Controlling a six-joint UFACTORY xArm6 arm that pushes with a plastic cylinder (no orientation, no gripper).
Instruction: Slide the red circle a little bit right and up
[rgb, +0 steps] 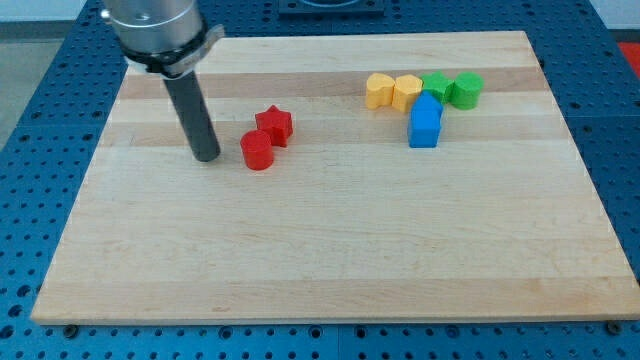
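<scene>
You see a wooden board with my tip resting just left of the red circle, a small gap between them. There are no fingers to open or close, only the plain rod. The red circle sits left of centre, touching a red star at its upper right. That star blocks the up-and-right path, so it will likely be nudged too. Far to the right cluster two yellow blocks, two green blocks and two blue blocks
</scene>
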